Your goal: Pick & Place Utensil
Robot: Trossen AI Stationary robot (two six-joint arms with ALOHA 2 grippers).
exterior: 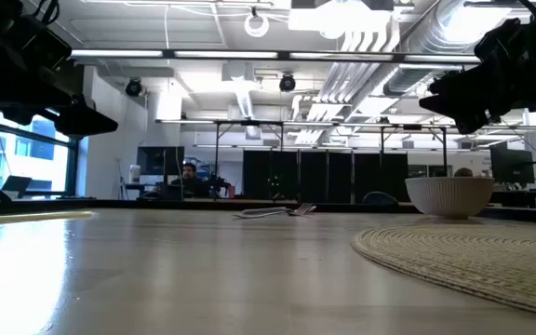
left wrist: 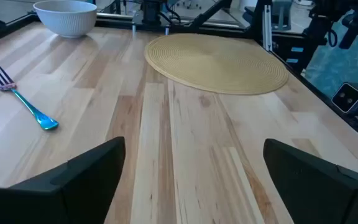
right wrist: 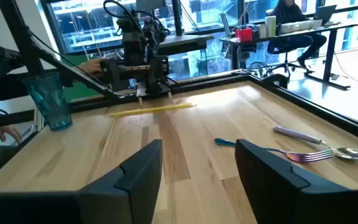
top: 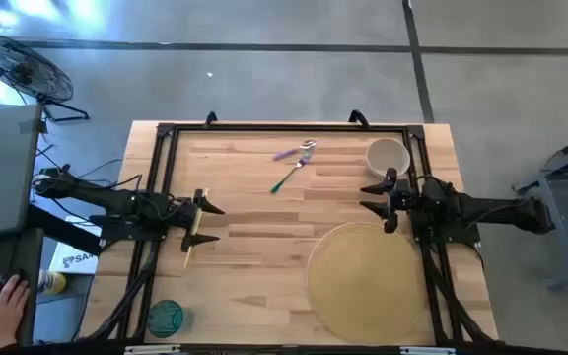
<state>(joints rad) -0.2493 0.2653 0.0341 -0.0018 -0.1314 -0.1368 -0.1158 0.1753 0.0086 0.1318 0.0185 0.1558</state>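
A fork [top: 291, 175] with a teal handle and a spoon [top: 296, 152] with a purple handle lie flat on the wooden table near its far edge, heads close together. In the right wrist view the fork [right wrist: 272, 149] and spoon [right wrist: 328, 144] lie ahead of my right gripper [right wrist: 197, 168]. My right gripper [top: 375, 198] is open and hovers just on the near side of the white bowl [top: 388, 156]. My left gripper [top: 208, 223] is open over the table's left side; its wrist view shows the fork [left wrist: 23, 102] well ahead of the gripper [left wrist: 191, 180].
A round woven placemat [top: 368, 281] lies on the near right of the table, the white bowl beyond it. A teal glass [top: 166, 318] stands at the near left corner, and a thin yellow stick [top: 187, 253] lies by the left gripper. A person's hand [top: 3, 296] shows beyond the left edge.
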